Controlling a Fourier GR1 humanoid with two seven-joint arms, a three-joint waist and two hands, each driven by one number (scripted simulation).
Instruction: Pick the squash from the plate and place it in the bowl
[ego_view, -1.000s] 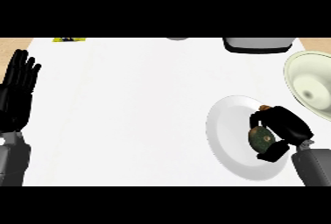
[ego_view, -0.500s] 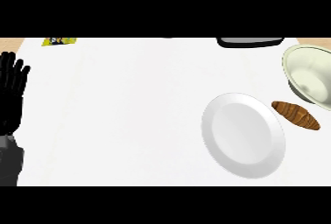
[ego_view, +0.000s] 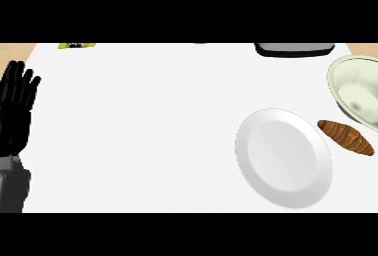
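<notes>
The white plate (ego_view: 284, 157) lies at the right of the counter with nothing on it. The pale green bowl (ego_view: 356, 92) stands behind it at the right edge, partly cut off, and what shows of its inside is bare. No squash shows anywhere. My left hand (ego_view: 16, 107) rests open at the far left edge, fingers up, far from the plate. My right hand is out of the view.
A brown ridged oblong thing (ego_view: 345, 136) lies on the counter between the plate and the bowl. A dark container (ego_view: 294, 49) stands at the back right edge. A small yellow item (ego_view: 76, 45) sits at the back left.
One second ago my right hand was curled on a dark green thing over the plate. Hand and thing have since left the view, baring the plate and the brown thing beside it.
</notes>
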